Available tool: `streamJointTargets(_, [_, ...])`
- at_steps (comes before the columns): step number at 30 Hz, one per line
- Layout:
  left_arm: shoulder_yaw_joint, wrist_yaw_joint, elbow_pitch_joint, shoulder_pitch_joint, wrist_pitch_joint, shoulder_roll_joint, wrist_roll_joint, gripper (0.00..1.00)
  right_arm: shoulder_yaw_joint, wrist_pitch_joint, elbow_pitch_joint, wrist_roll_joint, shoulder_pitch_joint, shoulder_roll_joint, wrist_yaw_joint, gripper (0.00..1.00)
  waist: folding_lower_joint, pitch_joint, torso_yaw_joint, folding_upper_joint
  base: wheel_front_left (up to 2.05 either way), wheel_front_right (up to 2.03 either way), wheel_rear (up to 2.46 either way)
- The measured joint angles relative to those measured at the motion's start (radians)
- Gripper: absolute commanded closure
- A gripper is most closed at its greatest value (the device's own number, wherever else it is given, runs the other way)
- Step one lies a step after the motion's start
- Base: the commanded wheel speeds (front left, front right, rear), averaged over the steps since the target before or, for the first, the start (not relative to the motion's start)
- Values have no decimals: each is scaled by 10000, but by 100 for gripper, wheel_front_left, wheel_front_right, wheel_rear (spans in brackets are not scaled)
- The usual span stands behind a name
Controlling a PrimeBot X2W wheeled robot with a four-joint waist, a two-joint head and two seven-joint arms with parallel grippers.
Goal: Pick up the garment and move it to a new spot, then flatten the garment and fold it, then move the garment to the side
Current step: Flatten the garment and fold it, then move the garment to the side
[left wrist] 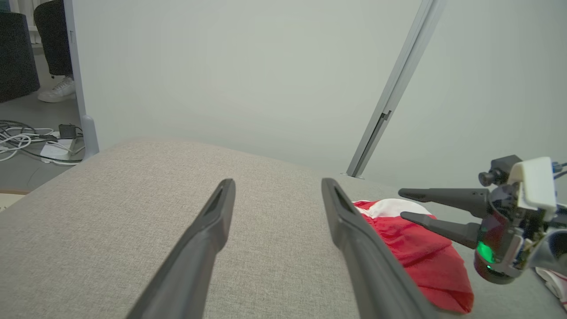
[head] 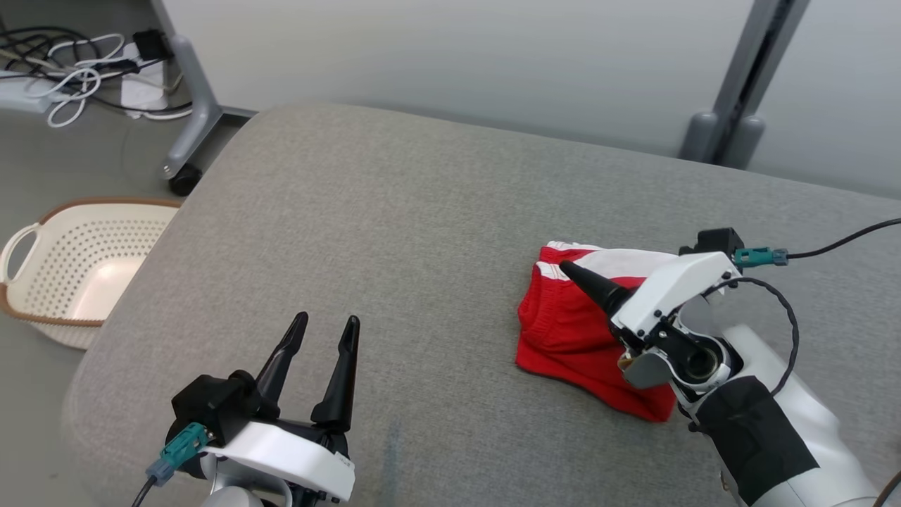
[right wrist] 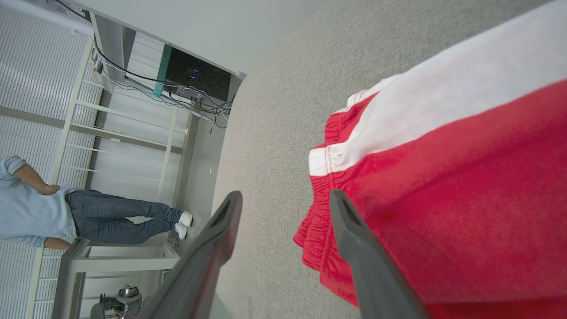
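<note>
head view: the left gripper sits at the lower left with its two dark fingers spread wide and nothing between them, hovering over a grey fabric-covered surface. at the right, the right gripper reaches in from the lower right, one dark finger pointing up and left above the garment. the garment is red with a white band and lies in a compact, folded shape on the right part of the surface. a cream perforated basket stands on the floor to the left, beside the surface. a tangle of cables lies on the floor at the upper left.

left wrist view: the left gripper points across the grey surface, its fingers well apart and empty. to the right, the right gripper is held just above the garment, fingers parted one above the other and gripping nothing. a person's white shoe shows at the far upper left.

right wrist view: the right gripper is spread wide, with no cloth between its fingers. one finger lies over the grey surface and the other over the elastic edge of the garment. a person in jeans and a pale blue top stands in the background.
</note>
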Motion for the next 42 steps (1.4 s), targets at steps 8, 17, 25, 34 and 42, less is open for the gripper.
streamJointTargets(8, [109, 96, -86, 81, 0, 132, -2, 0, 119, -986, -1442, 230, 270, -274, 2, 0, 0, -386, -683, 0, 0, 0, 0])
streamJointTargets(17, [546, 349, -466, 481, -36, 389, -35, 0, -242, -2504, -3475, -1379, 1832, -2282, 2, 0, 0, -862, -1704, 0, 0, 0, 0])
streamJointTargets(25, [579, 357, -635, 529, -44, 378, -17, 0, -752, -2577, -3624, -2495, 2447, -2033, 2, 0, 0, -742, -1922, 0, 0, 0, 0])
streamJointTargets(34, [403, 222, -491, 407, -38, 247, 4, 0, -1442, -2522, -2196, -4646, 1732, -1588, 2, 0, 0, -624, -1244, 0, 0, 0, 0])
streamJointTargets(42, [303, 148, -360, 403, -42, 81, 13, 0, -2284, -2102, -926, -5373, 1682, -918, 2, 0, 0, -505, -515, 0, 0, 0, 0])
